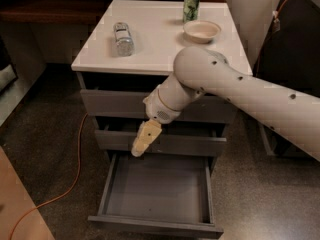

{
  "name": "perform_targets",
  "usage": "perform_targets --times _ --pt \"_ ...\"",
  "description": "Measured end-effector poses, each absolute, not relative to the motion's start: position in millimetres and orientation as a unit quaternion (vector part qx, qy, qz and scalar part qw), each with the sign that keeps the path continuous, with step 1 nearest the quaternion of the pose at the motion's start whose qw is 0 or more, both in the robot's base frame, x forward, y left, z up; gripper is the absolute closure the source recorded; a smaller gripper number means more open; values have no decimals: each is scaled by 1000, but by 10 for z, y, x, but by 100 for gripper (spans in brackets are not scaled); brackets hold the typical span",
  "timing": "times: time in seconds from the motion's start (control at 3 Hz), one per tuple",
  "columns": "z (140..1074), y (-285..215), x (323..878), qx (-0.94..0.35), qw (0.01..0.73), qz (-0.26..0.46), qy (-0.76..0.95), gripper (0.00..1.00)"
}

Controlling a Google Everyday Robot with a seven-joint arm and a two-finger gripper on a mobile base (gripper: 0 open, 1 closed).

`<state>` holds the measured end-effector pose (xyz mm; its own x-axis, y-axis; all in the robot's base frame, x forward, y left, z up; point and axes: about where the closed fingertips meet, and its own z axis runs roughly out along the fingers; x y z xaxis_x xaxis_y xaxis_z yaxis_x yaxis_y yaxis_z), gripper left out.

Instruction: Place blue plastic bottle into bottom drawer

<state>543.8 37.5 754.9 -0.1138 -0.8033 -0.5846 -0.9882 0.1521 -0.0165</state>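
Hovering mid-frame over the pulled-open grey bottom drawer [156, 196], my cream gripper [145, 140] has its fingers wide open, empty; the clear plastic bottle [123, 39] lies upper left, awaiting pickup

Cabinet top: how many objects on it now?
3: clear blue plastic bottle lying at left, green drink can at the back, pale bowl before it; the arm covers some front edge. The gripper hangs over the open grey bottom drawer.

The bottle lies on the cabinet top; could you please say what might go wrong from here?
The bottle lies on its side, so it may roll when grasped. The gripper hangs before the middle drawer, below the cabinet top; rising, it may hit the top's edge.
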Motion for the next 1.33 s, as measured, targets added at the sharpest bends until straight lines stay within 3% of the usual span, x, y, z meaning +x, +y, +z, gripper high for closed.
perform_targets --times 0.67,1.33 --pt "7559 394 5468 -610 245 210 724 0" --pt "8163 690 5674 -595 268 217 726 0"
